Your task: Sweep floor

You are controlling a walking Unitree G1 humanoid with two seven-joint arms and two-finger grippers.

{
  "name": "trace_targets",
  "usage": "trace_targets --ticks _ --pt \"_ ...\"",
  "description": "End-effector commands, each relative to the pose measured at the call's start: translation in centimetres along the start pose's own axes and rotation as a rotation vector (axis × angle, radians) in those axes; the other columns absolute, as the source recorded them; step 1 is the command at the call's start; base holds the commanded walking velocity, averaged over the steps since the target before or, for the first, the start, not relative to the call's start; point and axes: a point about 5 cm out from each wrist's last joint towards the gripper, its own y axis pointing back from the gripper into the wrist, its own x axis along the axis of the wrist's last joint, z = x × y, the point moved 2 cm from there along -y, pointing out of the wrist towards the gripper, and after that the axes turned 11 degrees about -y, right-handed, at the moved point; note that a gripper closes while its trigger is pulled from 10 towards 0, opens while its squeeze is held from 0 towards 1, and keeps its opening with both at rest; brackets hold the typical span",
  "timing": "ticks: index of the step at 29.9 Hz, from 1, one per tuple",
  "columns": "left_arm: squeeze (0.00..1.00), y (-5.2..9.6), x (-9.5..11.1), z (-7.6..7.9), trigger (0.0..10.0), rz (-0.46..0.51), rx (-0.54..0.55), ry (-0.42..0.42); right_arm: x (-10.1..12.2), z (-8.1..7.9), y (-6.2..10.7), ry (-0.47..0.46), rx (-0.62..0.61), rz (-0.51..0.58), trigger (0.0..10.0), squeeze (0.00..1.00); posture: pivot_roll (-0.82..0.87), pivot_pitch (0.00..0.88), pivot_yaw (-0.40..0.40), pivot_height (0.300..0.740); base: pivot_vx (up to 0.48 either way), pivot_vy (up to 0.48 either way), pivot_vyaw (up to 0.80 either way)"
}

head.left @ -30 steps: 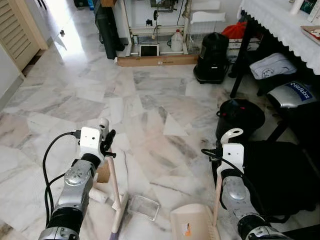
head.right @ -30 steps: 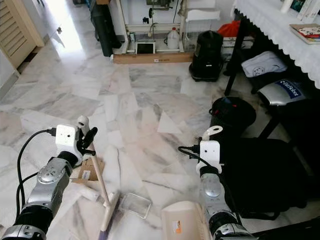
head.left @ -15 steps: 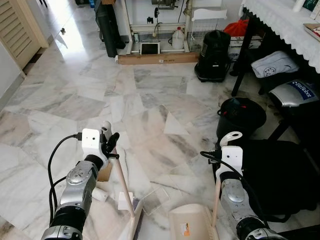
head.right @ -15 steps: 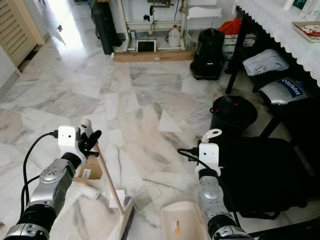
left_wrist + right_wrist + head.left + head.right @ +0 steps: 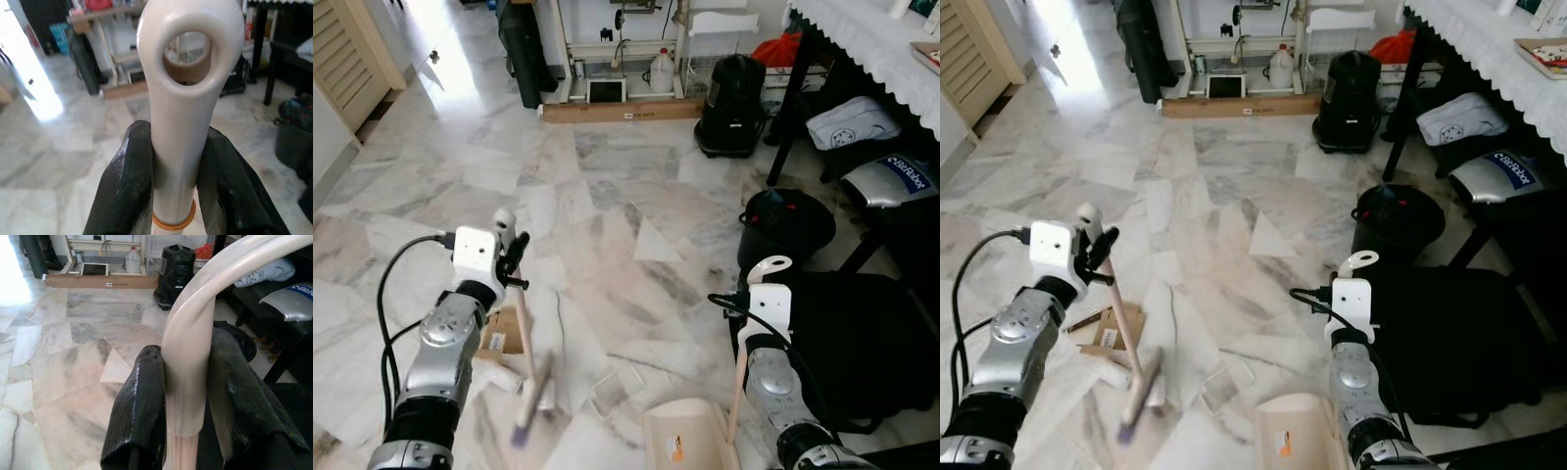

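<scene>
Marble floor, broom in left gripper (clamped), dustpan nearby

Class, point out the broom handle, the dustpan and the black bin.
broom handle (image 5: 188, 122): left wrist view, shaft between fingers.
dustpan (image 5: 680, 441): left eye view, cream pan.
black bin (image 5: 1400, 220): right eye view, top.

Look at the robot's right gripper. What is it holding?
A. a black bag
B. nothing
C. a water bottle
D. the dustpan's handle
D: the right gripper has its two black fingers shut on the cream dustpan handle, with the dustpan on the floor below it.
</scene>
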Motion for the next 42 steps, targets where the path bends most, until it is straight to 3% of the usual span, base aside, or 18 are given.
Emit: trace_targets --ticks 1,5,9,19,21,23,28,39,42 --pt "0.00 -0.2 0.9 -0.3 10.0 0.042 0.012 0.008 -0.1 -0.1 0.0 -0.002 -0.003 -0.009 10.0 0.00 0.09 0.111 0.053 0.740 0.000 0.000 0.00" --pt "0.00 -0.9 0.9 0.7 10.0 0.064 0.000 0.063 0.0 -0.3 0.0 -0.005 -0.003 0.000 10.0 0.00 0.09 0.110 0.058 0.740 0.000 0.000 0.00" --pt "0.00 -2.1 0.5 1.3 10.0 0.046 0.012 0.188 0.2 0.1 -0.1 -0.006 -0.013 0.009 10.0 0.00 0.07 0.107 0.062 0.740 0.000 0.000 0.00" --pt "0.00 -2.8 0.0 2.3 10.0 0.027 -0.010 0.220 0.0 0.7 0.1 0.002 -0.025 0.009 10.0 0.00 0.06 0.111 0.061 0.740 0.000 0.000 0.00" --pt "0.00 -2.8 -0.3 2.6 10.0 0.017 -0.022 0.226 -0.1 0.8 0.2 0.003 -0.025 0.007 10.0 0.00 0.06 0.112 0.061 0.740 0.000 0.000 0.00" --pt "0.00 -2.3 -2.0 3.6 10.0 -0.065 -0.090 0.260 -0.1 0.7 0.1 0.004 -0.024 0.005 10.0 0.00 0.06 0.111 0.060 0.740 0.000 0.000 0.00" --pt "0.00 -1.7 -3.3 4.0 10.0 -0.110 -0.123 0.267 0.0 0.5 0.1 0.003 -0.022 0.008 10.0 0.00 0.06 0.111 0.059 0.740 0.000 0.000 0.00" --pt "0.00 -0.6 -4.4 4.3 10.0 -0.161 -0.195 0.249 0.0 0.5 0.1 0.004 -0.022 0.007 10.0 0.00 0.07 0.111 0.058 0.740 0.000 0.000 0.00" --pt "0.00 0.6 -4.8 4.3 10.0 -0.181 -0.273 0.240 0.1 0.5 0.0 0.004 -0.022 0.008 10.0 0.00 0.08 0.108 0.057 0.740 0.000 0.000 0.00"
